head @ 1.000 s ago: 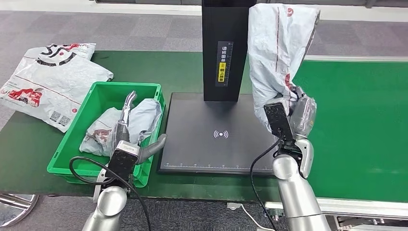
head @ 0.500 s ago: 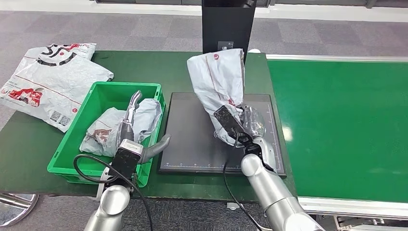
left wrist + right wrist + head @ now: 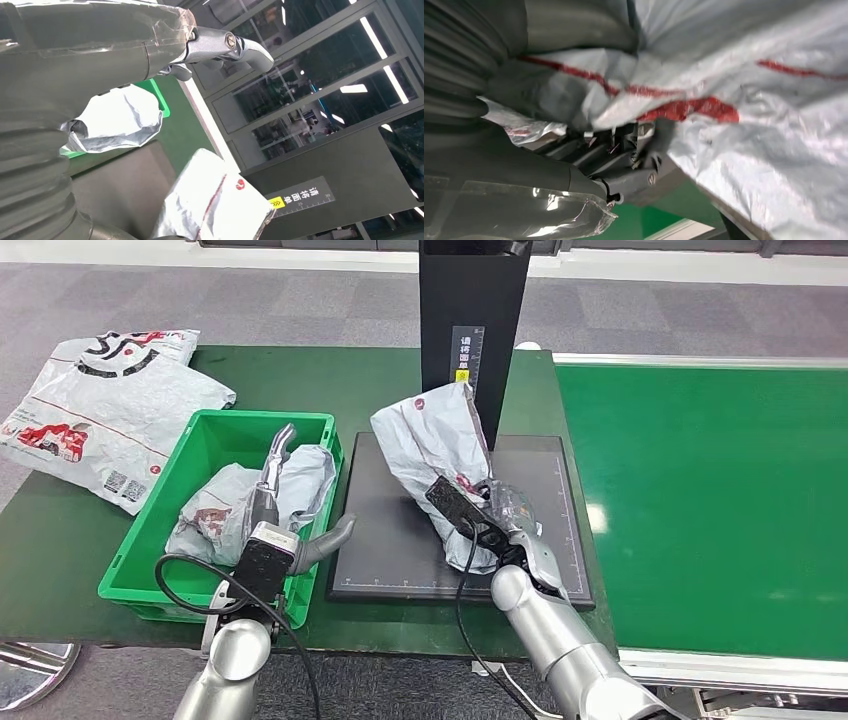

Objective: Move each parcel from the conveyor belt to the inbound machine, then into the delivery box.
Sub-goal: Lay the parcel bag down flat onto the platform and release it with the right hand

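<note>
Parcel (image 3: 440,445) is sitting on the inbound machine (image 3: 400,530) plate, and we're releasing it with our right hand (image 3: 505,520). Left hand (image 3: 285,500) is hanging unclenched at nine o'clock over the delivery box (image 3: 205,445). Floppy bag could be covering its label, so the scan might miss.

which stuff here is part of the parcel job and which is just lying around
Part of the job:
- grey parcel being released by the right hand
- inbound machine, black pad and post
- green delivery box, one parcel already inside
- conveyor belt
- left hand, over the box, holding nothing

Lying about:
- large printed bags on the table beside the box
</note>
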Robot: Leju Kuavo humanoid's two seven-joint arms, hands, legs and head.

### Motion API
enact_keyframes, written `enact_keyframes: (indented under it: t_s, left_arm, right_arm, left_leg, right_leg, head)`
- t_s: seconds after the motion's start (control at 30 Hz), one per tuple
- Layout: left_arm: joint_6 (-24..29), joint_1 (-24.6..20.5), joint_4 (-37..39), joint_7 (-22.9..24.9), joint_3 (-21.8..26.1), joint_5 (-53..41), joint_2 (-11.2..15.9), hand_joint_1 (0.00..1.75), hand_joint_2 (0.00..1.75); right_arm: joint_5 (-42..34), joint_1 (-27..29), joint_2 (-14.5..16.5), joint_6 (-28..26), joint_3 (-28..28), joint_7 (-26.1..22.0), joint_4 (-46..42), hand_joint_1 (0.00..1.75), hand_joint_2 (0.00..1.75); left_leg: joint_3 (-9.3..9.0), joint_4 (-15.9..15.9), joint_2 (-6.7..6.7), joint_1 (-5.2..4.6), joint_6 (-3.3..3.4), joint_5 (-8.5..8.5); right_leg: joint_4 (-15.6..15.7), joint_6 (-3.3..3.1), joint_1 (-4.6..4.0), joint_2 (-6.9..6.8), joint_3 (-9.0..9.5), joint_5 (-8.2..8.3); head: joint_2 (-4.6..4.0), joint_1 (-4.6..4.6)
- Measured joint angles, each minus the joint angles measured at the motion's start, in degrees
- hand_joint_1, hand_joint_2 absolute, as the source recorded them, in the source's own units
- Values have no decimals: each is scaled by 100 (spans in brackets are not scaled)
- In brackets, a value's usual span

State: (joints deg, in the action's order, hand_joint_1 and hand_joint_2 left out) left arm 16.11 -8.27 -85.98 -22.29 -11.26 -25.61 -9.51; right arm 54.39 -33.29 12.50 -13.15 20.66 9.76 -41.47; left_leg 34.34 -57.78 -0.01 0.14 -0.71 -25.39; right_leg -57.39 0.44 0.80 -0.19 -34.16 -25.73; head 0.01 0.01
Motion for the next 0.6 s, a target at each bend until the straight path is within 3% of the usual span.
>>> enact_keyframes:
  t_s: [0.6]
  left_arm:
    - [17, 21, 18, 0, 0, -8, 10, 0, 175]
  right_arm:
    - [176, -66, -1, -96, 64, 124, -27, 0, 175]
  left_leg:
    - [0, 0, 0, 0, 0, 0]
  right_leg:
    - [0, 0, 0, 0, 0, 0]
  head:
    - [0, -1]
